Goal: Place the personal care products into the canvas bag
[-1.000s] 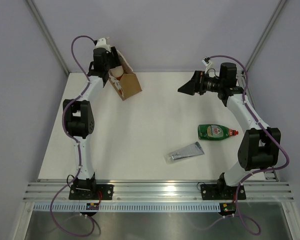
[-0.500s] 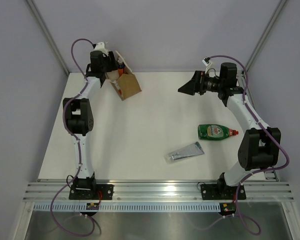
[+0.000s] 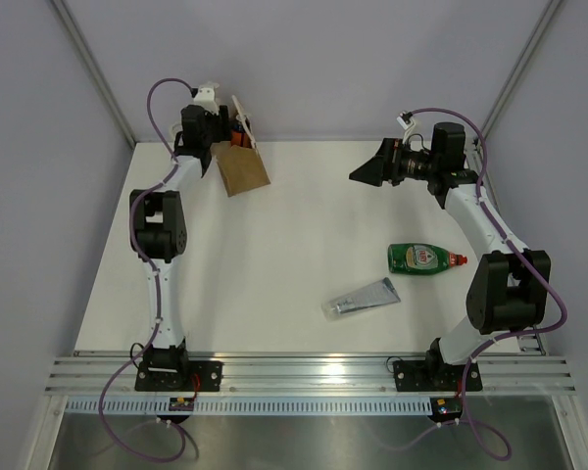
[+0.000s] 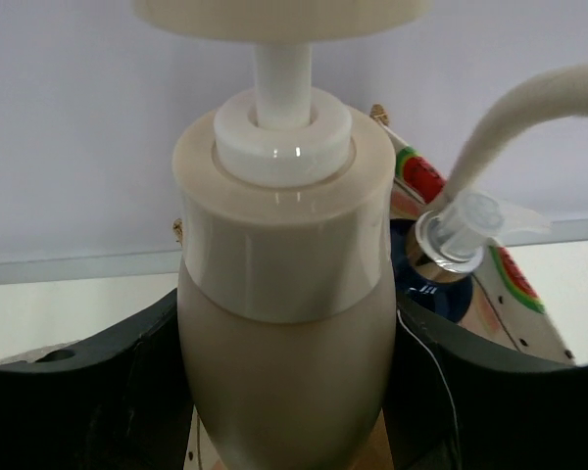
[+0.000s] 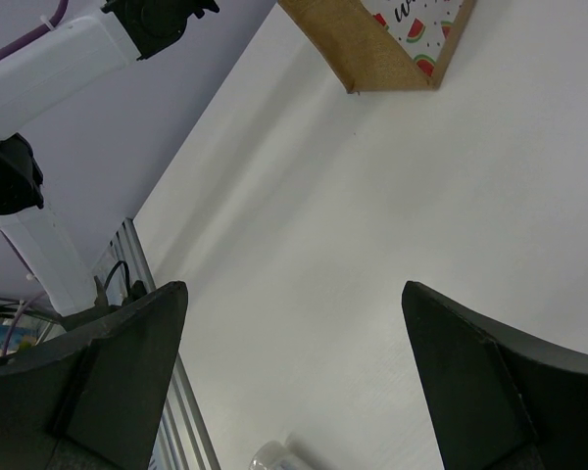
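Canvas bag (image 3: pixel 243 170) stands on white table (image 3: pixel 294 255) by grey wall (image 3: pixel 323 59).

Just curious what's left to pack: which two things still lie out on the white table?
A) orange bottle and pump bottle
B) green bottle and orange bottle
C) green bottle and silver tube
C: the green red-capped bottle and the silver tube lie flat on the table, well apart from the canvas bag.
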Action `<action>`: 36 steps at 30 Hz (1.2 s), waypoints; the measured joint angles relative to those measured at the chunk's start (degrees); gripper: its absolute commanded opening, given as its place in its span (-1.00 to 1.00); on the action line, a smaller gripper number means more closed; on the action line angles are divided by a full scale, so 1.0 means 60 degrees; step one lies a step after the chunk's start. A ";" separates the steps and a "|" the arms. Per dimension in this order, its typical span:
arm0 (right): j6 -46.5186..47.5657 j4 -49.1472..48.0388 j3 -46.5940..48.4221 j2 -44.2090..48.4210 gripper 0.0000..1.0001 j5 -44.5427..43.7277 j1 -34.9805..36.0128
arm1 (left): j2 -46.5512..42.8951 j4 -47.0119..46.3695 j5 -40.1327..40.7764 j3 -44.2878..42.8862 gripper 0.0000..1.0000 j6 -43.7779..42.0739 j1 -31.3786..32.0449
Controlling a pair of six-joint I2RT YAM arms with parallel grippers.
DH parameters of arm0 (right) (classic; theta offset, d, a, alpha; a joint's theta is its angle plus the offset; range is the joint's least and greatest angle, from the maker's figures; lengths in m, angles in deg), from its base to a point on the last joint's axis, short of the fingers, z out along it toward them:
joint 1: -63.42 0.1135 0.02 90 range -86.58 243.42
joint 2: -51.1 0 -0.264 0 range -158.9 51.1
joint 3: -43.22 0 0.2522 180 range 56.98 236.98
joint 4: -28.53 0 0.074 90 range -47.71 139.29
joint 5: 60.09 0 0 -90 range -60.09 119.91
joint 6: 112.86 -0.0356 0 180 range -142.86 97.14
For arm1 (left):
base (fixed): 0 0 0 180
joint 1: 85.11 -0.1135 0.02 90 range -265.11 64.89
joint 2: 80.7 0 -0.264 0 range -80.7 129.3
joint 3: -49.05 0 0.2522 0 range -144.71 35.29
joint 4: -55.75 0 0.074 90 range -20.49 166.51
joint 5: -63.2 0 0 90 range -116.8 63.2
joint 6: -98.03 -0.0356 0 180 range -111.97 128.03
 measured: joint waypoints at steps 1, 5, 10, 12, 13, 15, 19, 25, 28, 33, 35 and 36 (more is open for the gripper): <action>0.0000 0.0000 0.0000 0.0000 0.99 0.0000 0.0000 | 0.0076 -0.0087 0.0000 -0.0004 -1.00 0.0051 -0.0004; 0.0004 0.0000 0.0000 0.0000 0.99 0.0000 0.0000 | 0.0222 -0.0240 -0.0011 -0.0004 -1.00 0.0222 -0.0007; 0.0004 0.0000 0.0000 0.0000 0.99 0.0000 -0.0004 | 0.0222 -0.0495 0.0018 0.0073 -0.34 0.0477 -0.0007; 0.0004 0.0000 0.0000 0.0000 0.99 0.0000 -0.0007 | 0.0222 -0.0546 0.0040 0.0127 0.02 0.0616 -0.0007; 0.0004 0.0000 0.0000 0.0000 0.99 0.0000 -0.0018 | 0.0222 -0.0557 0.0051 0.0146 0.07 0.0648 -0.0007; 0.0004 0.0000 0.0000 0.0000 0.99 0.0000 -0.0025 | 0.0222 -0.0550 0.0062 0.0153 0.14 0.0758 -0.0007; 0.0004 0.0000 0.0000 0.0000 0.99 0.0000 -0.0044 | 0.0222 -0.0546 0.0069 0.0153 0.32 0.0911 -0.0029; 0.0004 0.0000 0.0000 0.0000 0.99 0.0000 -0.0055 | 0.0047 -0.0656 0.0058 0.0153 0.59 0.1093 -0.0073; 0.0004 -0.0004 0.0000 0.0000 0.99 0.0000 -0.0055 | -0.0251 -0.0805 0.0051 0.0153 0.85 0.1096 -0.0109; 0.0004 -0.0004 0.0000 0.0000 0.99 0.0004 -0.0055 | -0.0882 -0.0889 0.0000 0.0149 0.86 0.1151 -0.0200; 0.0004 -0.0004 0.0000 0.0000 0.99 0.0004 -0.0055 | -0.1082 -0.0940 -0.0004 0.0149 0.85 0.1155 -0.0255; 0.0004 -0.0004 0.0000 0.0000 0.99 0.0004 -0.0055 | -0.1173 -0.0936 -0.0011 0.0149 0.85 0.1155 -0.0280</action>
